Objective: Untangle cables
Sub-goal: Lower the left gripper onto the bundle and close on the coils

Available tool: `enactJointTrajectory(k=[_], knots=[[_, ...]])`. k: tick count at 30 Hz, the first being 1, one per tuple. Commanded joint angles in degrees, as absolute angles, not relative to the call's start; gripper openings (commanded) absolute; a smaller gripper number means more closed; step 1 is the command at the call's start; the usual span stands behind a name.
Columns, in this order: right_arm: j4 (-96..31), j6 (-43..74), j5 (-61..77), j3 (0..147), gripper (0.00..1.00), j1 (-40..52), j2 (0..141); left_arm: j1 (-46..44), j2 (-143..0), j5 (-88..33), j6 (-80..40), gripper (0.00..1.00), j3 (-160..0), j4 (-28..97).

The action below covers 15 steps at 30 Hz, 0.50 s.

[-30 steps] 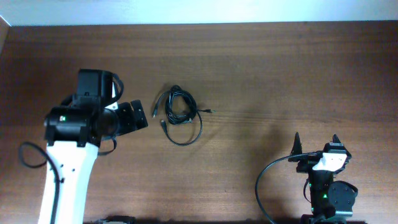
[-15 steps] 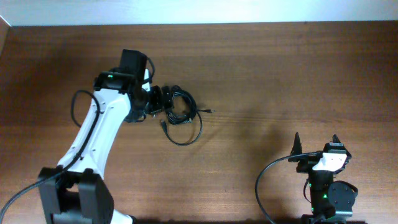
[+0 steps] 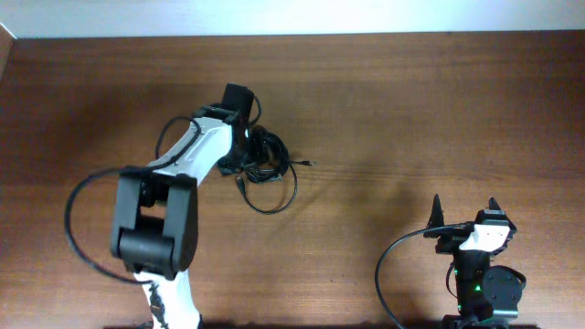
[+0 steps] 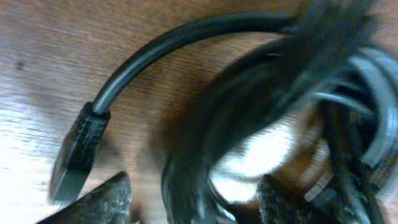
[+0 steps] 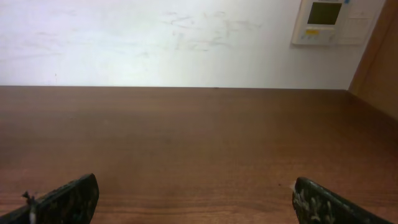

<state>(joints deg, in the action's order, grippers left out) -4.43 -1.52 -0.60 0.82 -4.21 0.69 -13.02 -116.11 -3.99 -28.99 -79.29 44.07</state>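
Prob. office/lab rm: wood table point(image 5: 199, 143), plain white wall point(image 5: 155, 43), wall ctrl panel point(image 5: 328, 22) w/ display.

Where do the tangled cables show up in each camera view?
Overhead: cables sit left of centre on the table.
Left wrist: blurred close-up of the cables filling the frame, a plug at lower left.
Right wrist: not in it.
Shared landmark: the brown wooden table.
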Motion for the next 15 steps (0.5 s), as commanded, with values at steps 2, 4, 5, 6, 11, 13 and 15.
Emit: enactJointTrajectory(k=[2,4,5,6,11,13,15], knots=[[-4.49,-1.28,-0.49,0.32,0.99,-4.58,0.4,-12.97,-119.66,-3.97,-32.14,0.28,-79.9,46.87],[-4.49,-1.28,-0.49,0.32,0.98,-4.58,0.4,-12.97,-119.66,-5.61,-32.12,0.11,-79.92,49.6],[-4.49,-1.28,-0.49,0.32,0.99,-4.58,0.4,-12.97,-119.63,-5.58,-32.12,0.08,-79.92,51.77],[-4.49,-1.28,-0.49,0.32,0.98,-4.58,0.4,-12.97,-119.63,-5.67,-32.12,0.06,-79.92,54.13],[-4.49,-1.3,-0.49,0.32,0.99,-4.58,0.4,-14.35,-119.68,-7.31,-32.1,0.0,-79.85,64.69],[-4.49,-1.28,-0.49,0.32,0.98,-4.58,0.4,-17.23,-119.68,-7.29,-32.1,0.0,-79.85,68.2],[-4.49,-1.28,-0.49,0.32,0.99,-4.58,0.4,-22.04,-119.68,-6.61,-32.08,0.0,-79.85,69.82]])
